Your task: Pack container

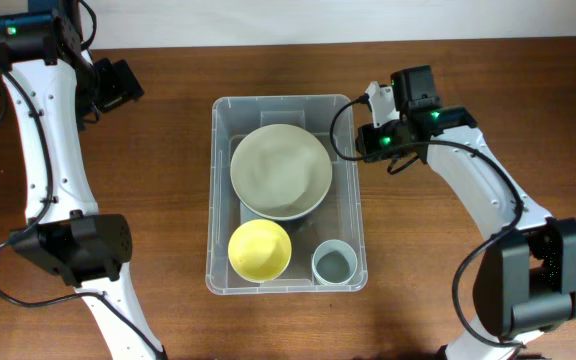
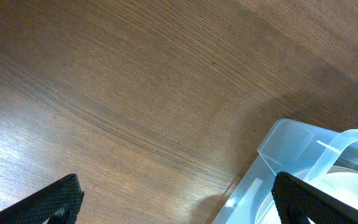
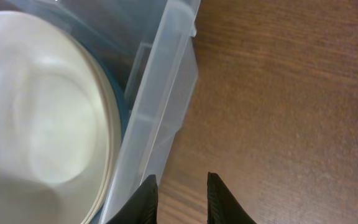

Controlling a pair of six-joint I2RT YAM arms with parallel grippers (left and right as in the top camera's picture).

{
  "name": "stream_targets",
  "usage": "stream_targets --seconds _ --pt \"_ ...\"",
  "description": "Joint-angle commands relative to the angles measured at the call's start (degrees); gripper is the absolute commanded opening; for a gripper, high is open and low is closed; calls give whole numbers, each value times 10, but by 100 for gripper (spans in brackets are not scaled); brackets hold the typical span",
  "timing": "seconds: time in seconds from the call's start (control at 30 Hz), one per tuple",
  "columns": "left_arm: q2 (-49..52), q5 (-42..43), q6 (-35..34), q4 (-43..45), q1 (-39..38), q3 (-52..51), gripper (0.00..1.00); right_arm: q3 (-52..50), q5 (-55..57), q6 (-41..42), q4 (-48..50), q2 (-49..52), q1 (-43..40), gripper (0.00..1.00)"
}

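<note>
Wooden table [image 1: 168,200], white bowl [image 1: 281,170], yellow bowl [image 1: 259,250], cup [image 1: 334,264]

white bowl [image 1: 281,170] hides much of the container [image 1: 214,200] floor.

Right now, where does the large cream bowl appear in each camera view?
Overhead: the large cream bowl is near the picture's centre, in the upper half of the container.
Left wrist: only a sliver of it shows at the bottom right, behind the container's corner.
Right wrist: it fills the left side.
Shared landmark: the container's clear wall.
</note>
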Motion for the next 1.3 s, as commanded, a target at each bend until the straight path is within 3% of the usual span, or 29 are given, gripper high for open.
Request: stream_targets --seconds 0.0,0.43,0.57,0.77,0.87,1.13,1.27 --pt "-16 -2 -5 -1 0 2 100 8 -8 3 18 11 6 22" --pt "-16 -2 -5 -1 0 2 99 8 -6 3 75 11 5 22" --pt "-16 -2 -5 -1 0 2 99 9 47 3 75 10 5 23" --pt "-16 -2 -4 3 0 2 100 47 162 3 54 -8 0 47" --pt "-16 -1 35 25 -7 2 99 76 166 3 48 -25 -10 68" --pt "-16 8 181 122 -83 2 99 128 166 28 48 -52 -42 75" --pt "-16 -70 188 150 -109 2 99 134 166 76 43 -52 -71 84"
